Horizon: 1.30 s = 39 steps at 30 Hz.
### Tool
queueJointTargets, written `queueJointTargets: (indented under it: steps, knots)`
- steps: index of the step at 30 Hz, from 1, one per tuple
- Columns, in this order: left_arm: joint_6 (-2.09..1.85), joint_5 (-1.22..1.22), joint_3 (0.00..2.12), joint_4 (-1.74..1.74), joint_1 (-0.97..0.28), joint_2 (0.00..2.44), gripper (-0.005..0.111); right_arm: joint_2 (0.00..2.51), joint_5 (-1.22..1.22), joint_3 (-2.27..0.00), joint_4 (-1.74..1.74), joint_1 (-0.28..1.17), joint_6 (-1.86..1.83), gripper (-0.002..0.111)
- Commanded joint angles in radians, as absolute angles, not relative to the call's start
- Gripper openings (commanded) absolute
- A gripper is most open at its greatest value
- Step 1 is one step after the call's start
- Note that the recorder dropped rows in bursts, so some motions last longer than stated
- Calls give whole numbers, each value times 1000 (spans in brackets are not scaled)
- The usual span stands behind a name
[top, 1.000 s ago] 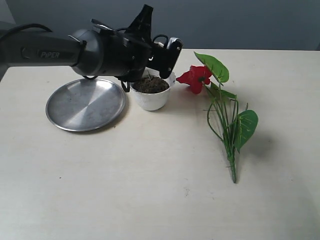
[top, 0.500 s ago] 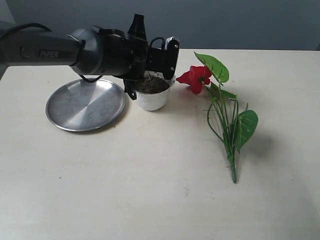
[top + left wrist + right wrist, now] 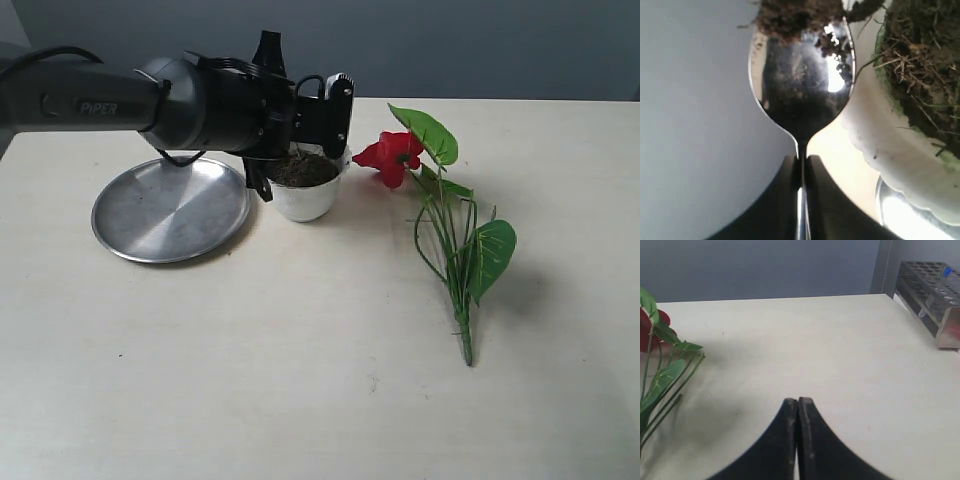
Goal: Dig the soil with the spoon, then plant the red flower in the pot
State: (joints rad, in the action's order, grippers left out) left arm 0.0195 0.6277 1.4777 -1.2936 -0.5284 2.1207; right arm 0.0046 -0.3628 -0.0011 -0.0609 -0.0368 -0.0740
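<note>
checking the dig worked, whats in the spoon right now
Dark soil sits at the tip of the spoon; the rest of its bowl is bare. The tip itself is covered.

We count one pot (image 3: pixel 303 203), one steel plate (image 3: pixel 170 210) and one red flower (image 3: pixel 392 157). We also find one spoon (image 3: pixel 800 85) and one rack (image 3: pixel 932 290).

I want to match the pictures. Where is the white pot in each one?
Exterior view: the pot sits upper middle, beside the steel plate.
Left wrist view: it is next to the spoon.
Right wrist view: not in it.
Shared landmark: the soil, in the first two.
</note>
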Motion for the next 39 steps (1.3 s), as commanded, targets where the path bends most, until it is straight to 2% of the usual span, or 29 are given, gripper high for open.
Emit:
queueJointTargets:
  steps: [1, 10, 20, 27, 39]
  knots:
    - [25, 583, 1483, -1290, -528, 2110, 0, 0, -360, 0, -60, -35, -75, 0]
    - [27, 499, 1483, -1211, -528, 2110, 0, 0, -360, 0, -60, -35, -75, 0]
    - [28, 709, 1483, -1102, -516, 2110, 0, 0, -360, 0, -60, -35, -75, 0]
    - [73, 672, 1483, -908, -510, 2110, 0, 0, -360, 0, -60, -35, -75, 0]
    - [296, 687, 1483, -827, -510, 2110, 0, 0, -360, 0, -60, -35, -75, 0]
